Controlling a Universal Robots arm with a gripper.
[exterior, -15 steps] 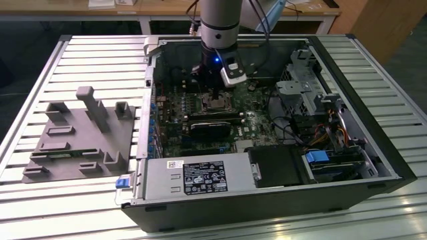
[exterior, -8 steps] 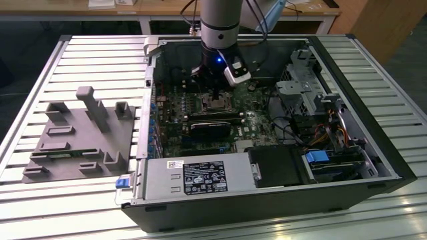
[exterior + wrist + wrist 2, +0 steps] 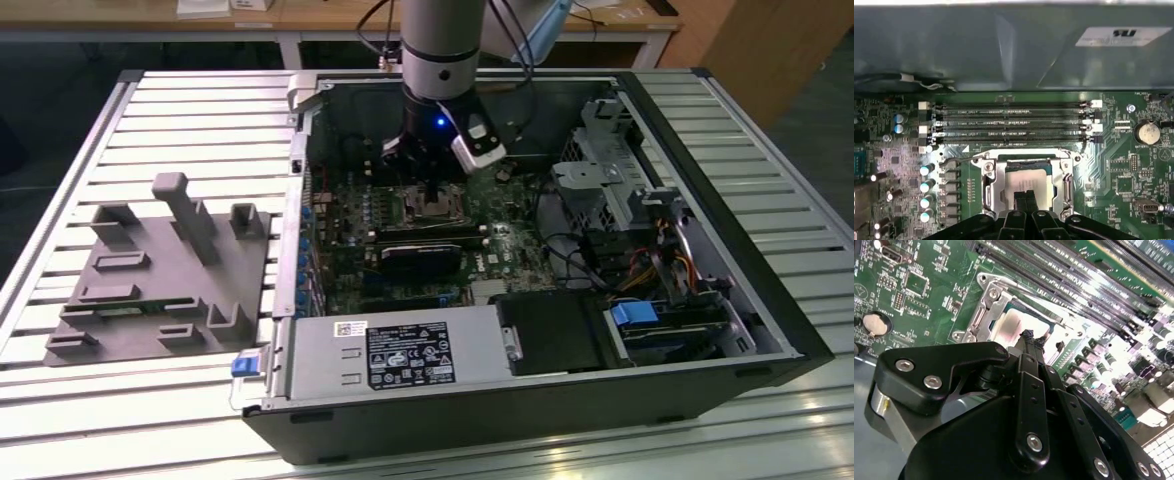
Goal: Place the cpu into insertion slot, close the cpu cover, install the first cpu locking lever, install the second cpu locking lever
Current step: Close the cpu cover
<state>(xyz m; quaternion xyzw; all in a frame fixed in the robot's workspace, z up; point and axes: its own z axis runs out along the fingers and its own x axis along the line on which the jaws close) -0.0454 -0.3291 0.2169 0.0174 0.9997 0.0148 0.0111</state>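
Claw [image 3: 1026,196] with both fingers pressed together and nothing between them, its tip poised directly over the cpu [image 3: 1026,181]; whether it touches the chip cannot be told. The cpu lies flat in the insertion slot [image 3: 430,208], immediately beneath the claw. The cpu cover [image 3: 988,187], a silver frame, lies down around the chip on either side of the claw tip. Long memory slots [image 3: 1009,122] run just beyond the socket, on the green circuit board [image 3: 1124,170].

Silver-grey cpu [image 3: 1021,179], green circ. board [image 3: 1124,170], black mem slots [image 3: 1009,122], black fingers [image 3: 1020,201]
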